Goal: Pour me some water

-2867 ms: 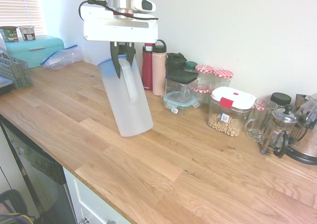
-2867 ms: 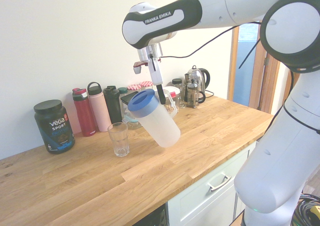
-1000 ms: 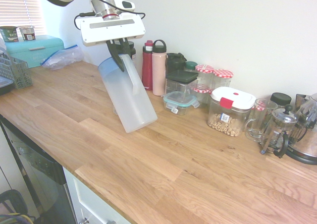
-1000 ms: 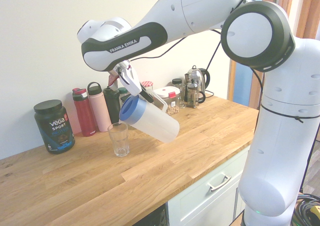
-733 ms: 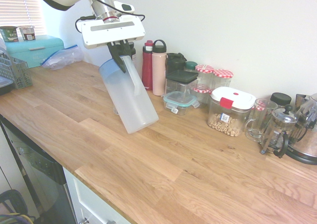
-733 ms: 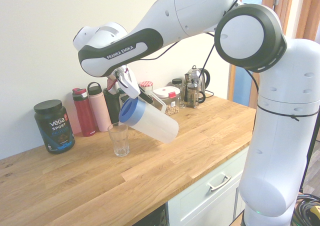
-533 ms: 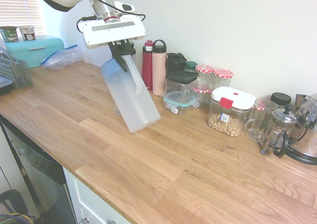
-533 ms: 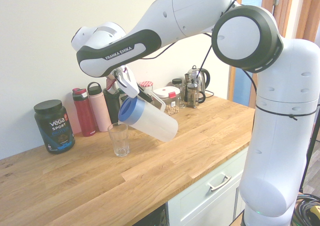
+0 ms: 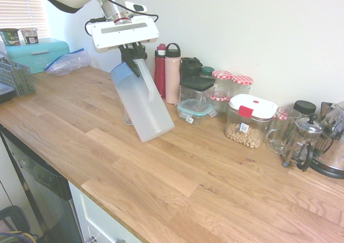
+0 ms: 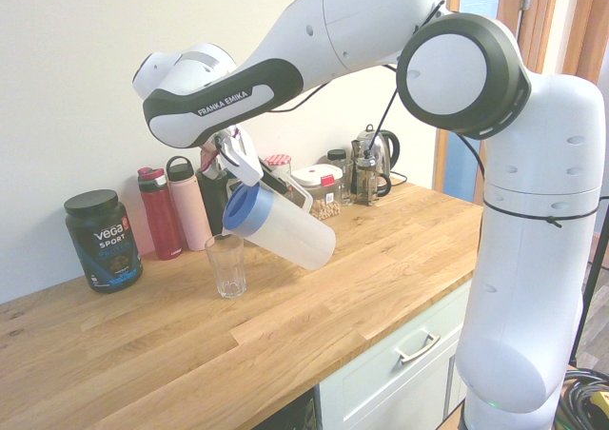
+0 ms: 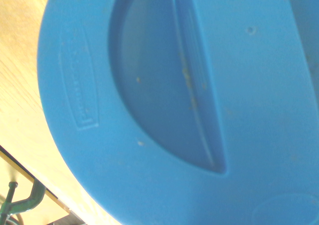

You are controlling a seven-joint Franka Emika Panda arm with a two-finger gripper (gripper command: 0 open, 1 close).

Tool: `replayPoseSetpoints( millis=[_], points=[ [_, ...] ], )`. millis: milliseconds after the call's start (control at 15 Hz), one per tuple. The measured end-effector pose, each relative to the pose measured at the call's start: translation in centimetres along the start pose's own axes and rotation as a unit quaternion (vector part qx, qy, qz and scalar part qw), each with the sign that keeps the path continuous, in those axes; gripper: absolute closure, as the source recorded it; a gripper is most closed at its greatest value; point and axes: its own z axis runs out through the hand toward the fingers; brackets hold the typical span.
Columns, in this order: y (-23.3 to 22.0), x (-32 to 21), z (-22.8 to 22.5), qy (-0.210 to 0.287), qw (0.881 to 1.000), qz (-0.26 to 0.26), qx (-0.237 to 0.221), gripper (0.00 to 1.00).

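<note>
Pitcher [image 10: 283, 227] held by handle in clamped gripper [image 9: 134, 55], long axis tilted, blue lid [image 11: 164, 105] end highest, just above drinking glass [image 10: 225, 264] rim.

The pitcher [image 9: 143, 105] I hold is frosted, matt, see-through plastic, and its blue lid [image 11: 164, 105] is smooth plastic with a dull sheen and a raised stamp. The glass [image 10: 225, 265] below is clear and shiny, on a counter [image 9: 177, 184] of warm planked wood with a soft satin finish. My arm [image 10: 381, 30] is glossy white plastic with black bands.
</note>
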Motion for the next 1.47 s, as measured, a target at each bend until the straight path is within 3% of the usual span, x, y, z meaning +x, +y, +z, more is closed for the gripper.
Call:
replayPoseSetpoints(
  millis=[267,600,800,1067,1467],
  points=[
    [2.3,-0.3,0.2,0.02,0.999,0.022,0.033,1.0],
    [10.6,-4.8,-0.4,0.1,0.979,0.09,0.154,1.0],
    [14.7,-6.6,2.3,0.136,0.952,0.142,0.233,1.0],
    [16.2,-7.0,8.1,0.159,0.909,0.215,0.318,1.0],
    [16.9,-11.6,12.7,0.204,0.84,0.321,0.387,1.0]
  ],
)
